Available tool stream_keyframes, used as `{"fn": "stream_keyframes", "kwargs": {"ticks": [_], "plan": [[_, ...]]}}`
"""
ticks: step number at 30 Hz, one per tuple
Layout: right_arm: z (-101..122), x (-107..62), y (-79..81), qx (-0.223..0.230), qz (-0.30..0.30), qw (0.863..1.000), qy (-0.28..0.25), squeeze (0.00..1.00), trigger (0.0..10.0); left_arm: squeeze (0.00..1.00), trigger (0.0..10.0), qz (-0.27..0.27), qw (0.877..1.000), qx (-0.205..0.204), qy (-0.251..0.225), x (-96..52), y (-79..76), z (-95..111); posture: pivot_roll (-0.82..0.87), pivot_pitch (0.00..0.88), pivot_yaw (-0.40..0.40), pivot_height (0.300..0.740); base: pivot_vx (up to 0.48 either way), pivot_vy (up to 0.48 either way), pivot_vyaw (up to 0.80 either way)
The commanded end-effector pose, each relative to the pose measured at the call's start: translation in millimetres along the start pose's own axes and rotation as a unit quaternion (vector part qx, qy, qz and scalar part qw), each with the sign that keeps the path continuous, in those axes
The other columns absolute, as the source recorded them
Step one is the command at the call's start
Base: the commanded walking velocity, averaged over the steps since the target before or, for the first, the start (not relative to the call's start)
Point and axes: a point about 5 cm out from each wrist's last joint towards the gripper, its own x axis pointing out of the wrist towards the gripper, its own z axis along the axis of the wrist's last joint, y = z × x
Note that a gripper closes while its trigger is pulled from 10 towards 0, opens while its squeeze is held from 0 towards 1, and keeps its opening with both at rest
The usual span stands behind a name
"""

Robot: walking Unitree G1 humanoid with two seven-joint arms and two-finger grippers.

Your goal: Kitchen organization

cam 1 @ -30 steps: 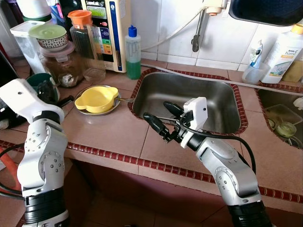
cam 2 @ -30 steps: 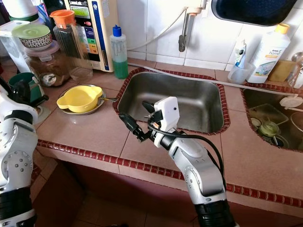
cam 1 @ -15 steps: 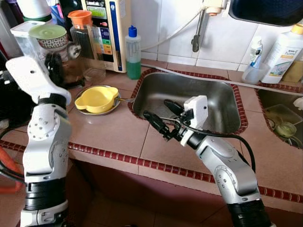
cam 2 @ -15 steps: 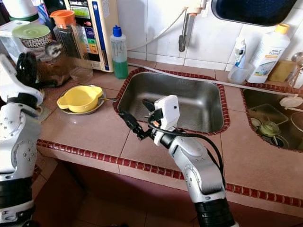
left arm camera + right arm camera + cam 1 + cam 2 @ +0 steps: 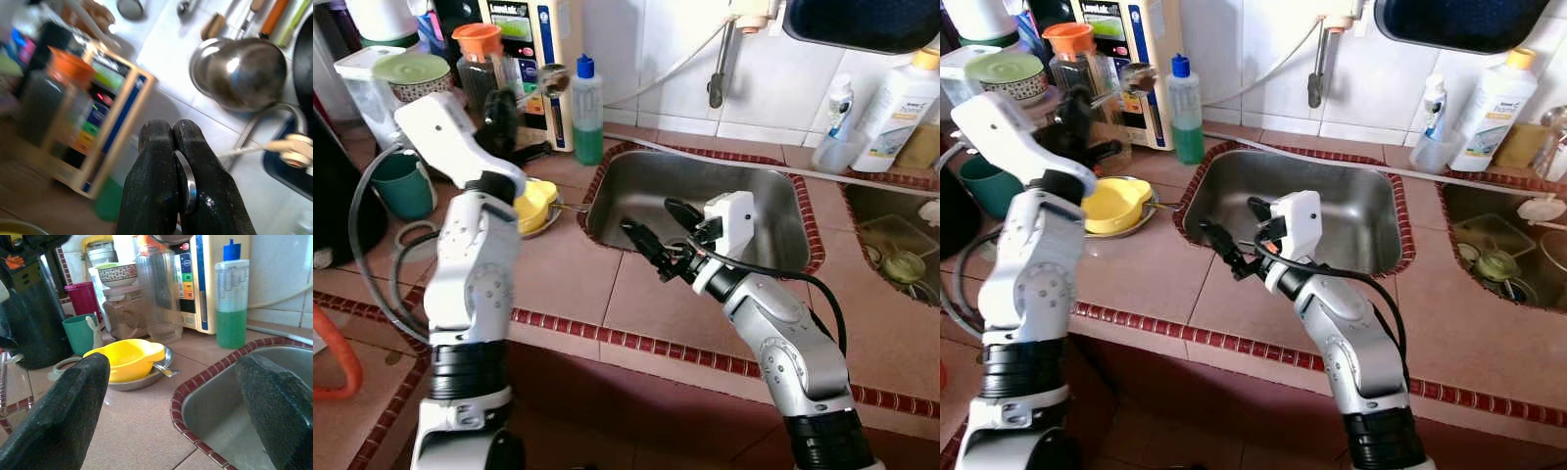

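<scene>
My left gripper [image 5: 509, 103] is raised above the counter's back left, in front of the water purifier [image 5: 533, 49]. It is shut on the thin handle of a metal spoon [image 5: 551, 76], whose bowl points up toward the purifier; the handle [image 5: 188, 183] shows between the fingers. Under that arm a yellow bowl [image 5: 124, 357] sits on a metal plate [image 5: 146, 379], and another spoon [image 5: 164, 370] lies on the plate. My right gripper [image 5: 649, 217] hovers open and empty over the left rim of the steel sink [image 5: 754, 201].
A green soap bottle [image 5: 588, 108], an orange-lidded jar [image 5: 480, 59] and stacked containers [image 5: 406, 73] line the back left. A teal cup [image 5: 404, 184] stands left of the plate. A white bottle [image 5: 899, 98] and a second sink [image 5: 891, 240] are at the right. The faucet [image 5: 720, 64] hangs over the sink.
My left arm has swung up from low at the left to above the yellow bowl, carrying the spoon. The right gripper has shifted slightly toward the sink.
</scene>
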Motion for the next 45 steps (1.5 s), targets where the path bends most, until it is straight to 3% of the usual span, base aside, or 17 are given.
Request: {"fn": "stream_keyframes", "kwargs": {"ticks": [1, 3, 8, 13, 15, 16, 19, 24, 29, 38, 45], "plan": [[4.6, 0.6, -4.0, -0.005, -0.013, 1.0, -0.01, 0.0, 10.0, 0.0, 6.0, -0.023, 0.999, -0.021, 0.011, 3.5, -9.5, -2.0, 0.02, 0.037, 0.04, 0.74, 0.0, 0.0, 0.0], [5.2, 1.2, -7.2, 0.001, -0.025, 1.0, -0.014, 0.0, 10.0, 0.0, 5.6, -0.034, 0.998, -0.053, 0.028, 3.4, -15.7, -11.0, 0.02, 0.038, 0.039, 0.74, 0.0, 0.0, 0.0], [10.2, 4.5, -15.3, 0.03, -0.067, 0.997, -0.035, 0.0, 10.0, 0.0, 6.4, -0.051, 0.988, -0.126, 0.075, -2.0, -24.8, -30.5, 0.01, 0.047, 0.044, 0.74, 0.0, 0.0, 0.0], [13.2, 9.0, -29.1, 0.121, -0.133, 0.981, -0.068, 0.0, 10.0, 0.0, 5.7, -0.05, 0.976, -0.183, 0.11, -12.2, -28.0, -47.2, 0.02, 0.051, 0.045, 0.74, 0.0, 0.0, 0.0], [13.3, 10.7, -30.8, 0.14, -0.139, 0.978, -0.073, 0.0, 10.0, 0.0, 5.8, -0.054, 0.971, -0.2, 0.118, -14.1, -29.8, -50.4, 0.02, 0.052, 0.044, 0.74, 0.0, 0.0, 0.0], [13.6, 12.5, -31.8, 0.151, -0.141, 0.975, -0.076, 0.0, 10.0, 0.0, 5.4, -0.058, 0.969, -0.208, 0.124, -15.5, -31.2, -53.0, 0.02, 0.053, 0.044, 0.74, 0.0, 0.0, 0.0], [14.0, 14.8, -32.1, 0.165, -0.143, 0.973, -0.079, 0.0, 10.0, 0.0, 5.4, -0.066, 0.965, -0.218, 0.131, -16.7, -33.5, -55.2, 0.02, 0.054, 0.043, 0.74, 0.0, 0.0, 0.0], [11.5, 20.7, -33.6, 0.229, -0.15, 0.958, -0.087, 0.0, 10.0, 0.0, 5.3, -0.095, 0.956, -0.238, 0.144, -20.6, -43.6, -59.3, 0.02, 0.058, 0.038, 0.74, 0.0, 0.0, 0.0], [8.0, 28.6, -33.8, 0.312, -0.151, 0.933, -0.096, 0.0, 10.0, 0.0, 5.7, -0.117, 0.945, -0.255, 0.169, -27.6, -52.5, -67.7, 0.02, 0.062, 0.032, 0.74, 0.0, 0.0, 0.0], [8.3, 38.7, -29.8, 0.341, -0.13, 0.926, -0.097, 0.0, 10.0, 0.0, 5.6, -0.118, 0.941, -0.259, 0.182, -32.5, -51.6, -74.9, 0.02, 0.068, 0.018, 0.74, 0.0, 0.0, 0.0], [12.5, 51.0, -24.0, 0.35, -0.108, 0.925, -0.101, 0.0, 10.0, 0.0, 5.2, -0.127, 0.935, -0.272, 0.19, -37.1, -59.4, -78.4, 0.02, 0.074, 0.003, 0.74, 0.0, 0.0, 0.0]]}}
